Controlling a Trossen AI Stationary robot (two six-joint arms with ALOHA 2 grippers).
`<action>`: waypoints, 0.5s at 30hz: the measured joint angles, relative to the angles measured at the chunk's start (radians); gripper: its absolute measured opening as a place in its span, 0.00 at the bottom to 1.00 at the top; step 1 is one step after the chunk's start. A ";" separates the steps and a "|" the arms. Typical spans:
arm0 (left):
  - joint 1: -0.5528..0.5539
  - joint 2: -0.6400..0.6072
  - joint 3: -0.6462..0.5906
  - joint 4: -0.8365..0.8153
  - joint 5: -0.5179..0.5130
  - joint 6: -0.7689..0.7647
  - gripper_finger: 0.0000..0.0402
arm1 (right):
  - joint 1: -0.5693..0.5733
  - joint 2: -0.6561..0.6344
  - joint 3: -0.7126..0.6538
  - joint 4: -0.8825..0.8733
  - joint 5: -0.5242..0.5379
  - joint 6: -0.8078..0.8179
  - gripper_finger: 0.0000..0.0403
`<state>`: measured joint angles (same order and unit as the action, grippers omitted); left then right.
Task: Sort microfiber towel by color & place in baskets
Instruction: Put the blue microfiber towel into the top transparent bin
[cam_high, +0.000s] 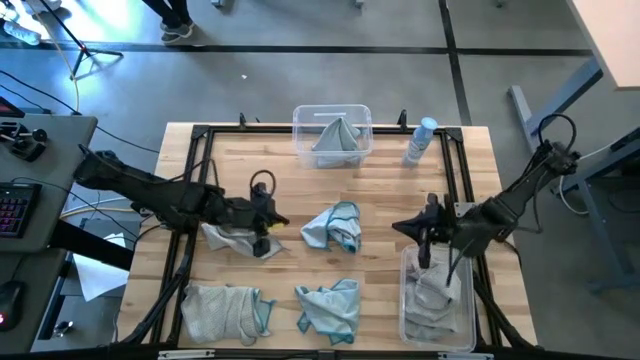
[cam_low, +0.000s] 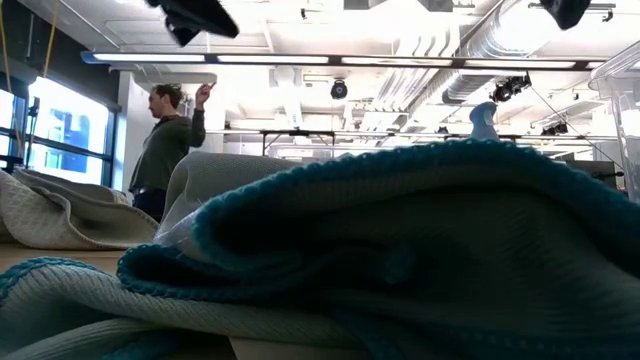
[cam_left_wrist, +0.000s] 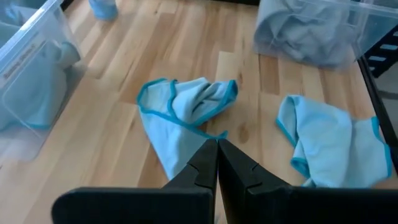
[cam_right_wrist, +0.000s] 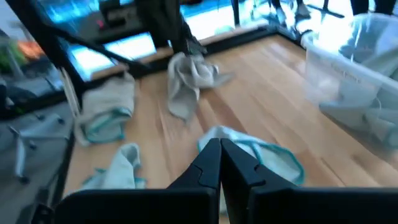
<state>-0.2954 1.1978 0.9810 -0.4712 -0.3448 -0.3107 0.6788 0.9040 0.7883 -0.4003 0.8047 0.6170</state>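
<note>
Wood planking makes the table (cam_high: 380, 200), framed by a black metal frame (cam_high: 200, 140) that runs along its left, top and right edges.

At the left of the high view, the left gripper (cam_high: 268, 218) sits over a grey towel (cam_high: 228, 238) at the table's left middle; its wrist view shows the fingers pressed together with nothing between them, and they do not touch the cloth below. Below it, in the lower left, lies a grey towel with teal edging (cam_high: 222, 312).

In the centre lie two teal towels, one mid-table (cam_high: 334, 226) and one near the bottom edge (cam_high: 330, 308), with bare wood between and around them. At top centre the first basket (cam_high: 300, 122) holds a teal towel (cam_high: 336, 140). Bare wood runs from this basket down to the mid-table towel.

Right of that basket stands a spray bottle (cam_high: 420, 142), its label too small to read.

At the right, the right gripper (cam_high: 420, 232) hangs at the top end of the second basket (cam_high: 404, 300), fingers closed and empty in its wrist view. Grey towels (cam_high: 436, 300) fill this basket, which sits against the right frame rail.

A basket (cam_left_wrist: 18, 56) in the left wrist view carries a label, unreadable.
</note>
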 joint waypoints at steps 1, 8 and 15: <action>-0.005 0.023 0.027 -0.016 -0.005 -0.005 0.00 | -0.007 -0.032 -0.029 0.036 -0.001 -0.023 0.00; -0.014 0.203 0.235 -0.062 -0.017 -0.029 0.00 | -0.048 -0.190 -0.151 0.114 -0.017 -0.056 0.00; -0.013 0.414 0.445 -0.250 -0.067 -0.053 0.00 | -0.053 -0.233 -0.162 0.114 -0.109 -0.110 0.00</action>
<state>-0.3080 1.6114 1.4256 -0.7207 -0.4118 -0.3637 0.6262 0.6707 0.6262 -0.2865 0.6962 0.5067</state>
